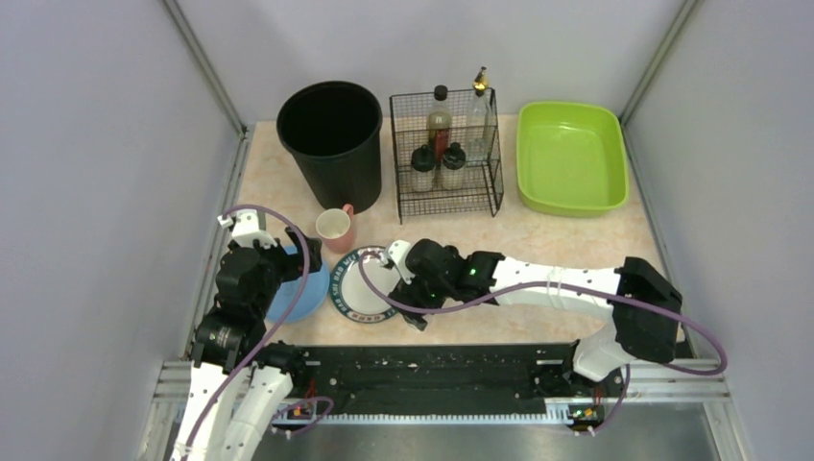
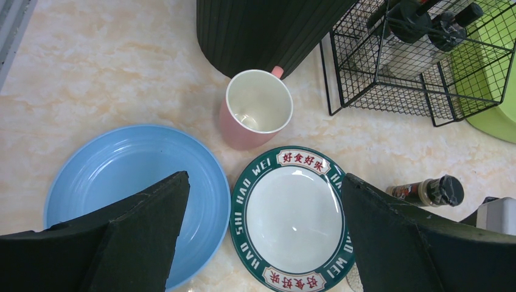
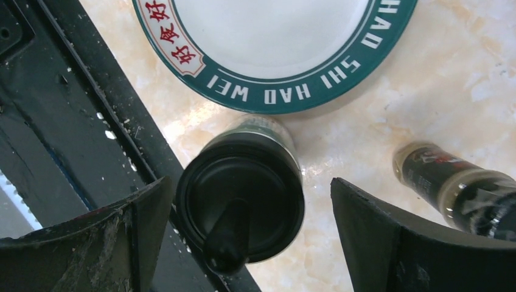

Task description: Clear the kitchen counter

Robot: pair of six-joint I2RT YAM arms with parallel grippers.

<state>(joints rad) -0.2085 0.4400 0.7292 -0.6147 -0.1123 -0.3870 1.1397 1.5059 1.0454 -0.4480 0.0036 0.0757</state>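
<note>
Top view, kitchen counter (image 1: 576,245): a stiff, flat, speckled beige top, fixed in place. It offers nothing to grip, so clearing it means lifting off what stands on it.
Top view, room: grey walls (image 1: 96,144) close three sides. A black bin (image 1: 331,139), a wire rack (image 1: 446,158) and a green tray (image 1: 571,158) line the back, and a black rail (image 1: 432,370) runs along the front.
Top view, load: a pink mug (image 1: 336,228), a blue plate (image 1: 305,293) and a green-rimmed plate (image 1: 355,288) crowd the near-left part.
Left wrist, left gripper (image 2: 264,179): jaws spread wide with nothing between them, hanging above the two plates.
Left wrist, plates: hard and glossy, likely breakable and slippery. They lie flat, so the raised rim looks like the only hold.
Left wrist, mug: upright and empty, just beside both plates and the bin. Its wall or handle would serve.
Right wrist, right gripper (image 3: 249,182): jaws fully apart, straddling an upright dark-capped jar (image 3: 243,201). Whether a finger touches it is hard to tell.
Right wrist, jar: rigid, round and probably light. Best taken across the body, below the cap.
Right wrist, pepper bottle (image 3: 456,188): standing upright near the jar, apt to tip.
Right wrist, surface: the counter is smooth, so things would slide easily. The rail is close by the jar.
</note>
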